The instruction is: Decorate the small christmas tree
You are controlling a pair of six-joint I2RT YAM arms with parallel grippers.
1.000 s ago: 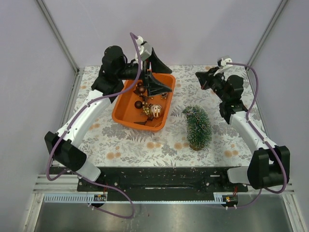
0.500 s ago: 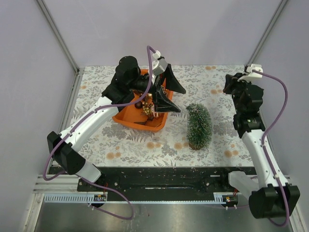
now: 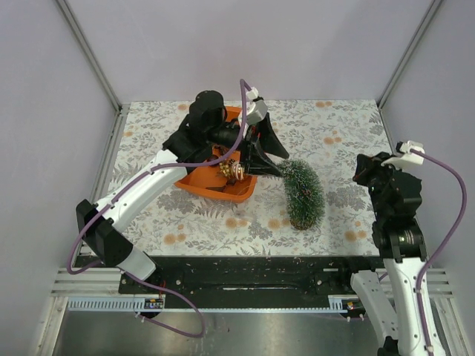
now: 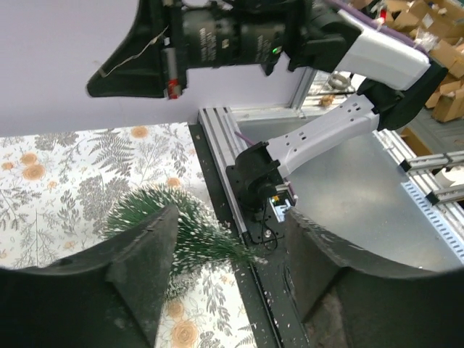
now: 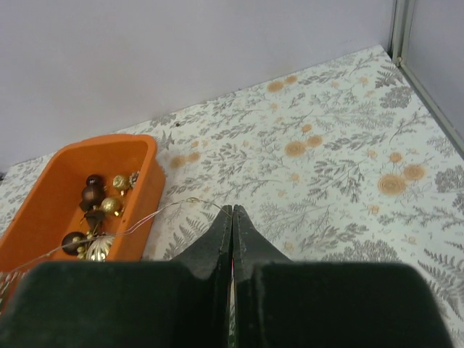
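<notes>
Top external view sets the small christmas tree (image 3: 304,194) on the table (image 3: 349,133) beside the orange tub (image 3: 223,191), left gripper (image 3: 284,163) parted about its tip; right wrist shows the right gripper (image 5: 232,210) clenched, empty.

You'll see white links and black joints on your left arm (image 3: 137,189) and right arm (image 3: 403,285), black wedge fingers (image 5: 215,243), and a purple cable (image 3: 443,222) looping along each.
</notes>
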